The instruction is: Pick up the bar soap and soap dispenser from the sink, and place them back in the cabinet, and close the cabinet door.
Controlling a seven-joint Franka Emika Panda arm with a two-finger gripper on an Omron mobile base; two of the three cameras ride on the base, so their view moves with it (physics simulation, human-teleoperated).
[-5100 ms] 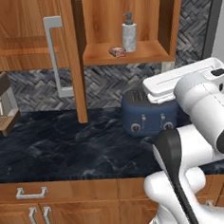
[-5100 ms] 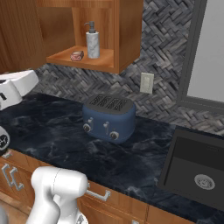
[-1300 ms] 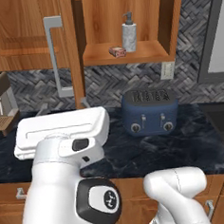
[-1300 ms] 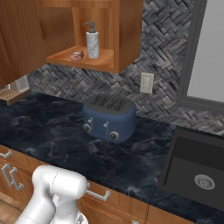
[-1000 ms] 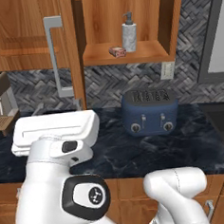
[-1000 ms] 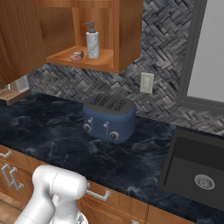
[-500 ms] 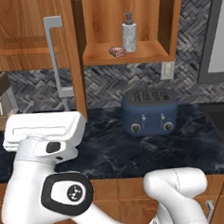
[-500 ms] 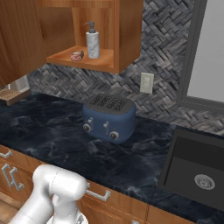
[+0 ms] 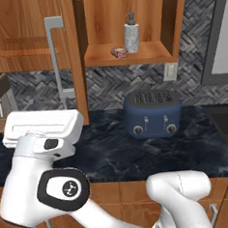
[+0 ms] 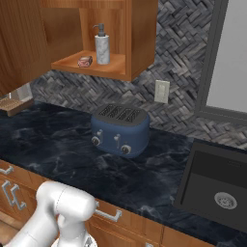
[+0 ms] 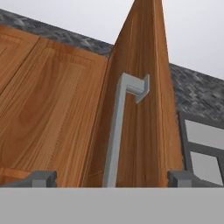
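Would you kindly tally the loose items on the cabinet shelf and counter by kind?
Soap dispenser: 1
Bar soap: 1
Toaster: 1
Total: 3

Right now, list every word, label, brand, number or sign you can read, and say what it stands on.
There is no readable text.
The soap dispenser and bar soap in the cabinet carry no label.
The toaster front has knobs and levers, no lettering.
The cabinet door is plain wood.
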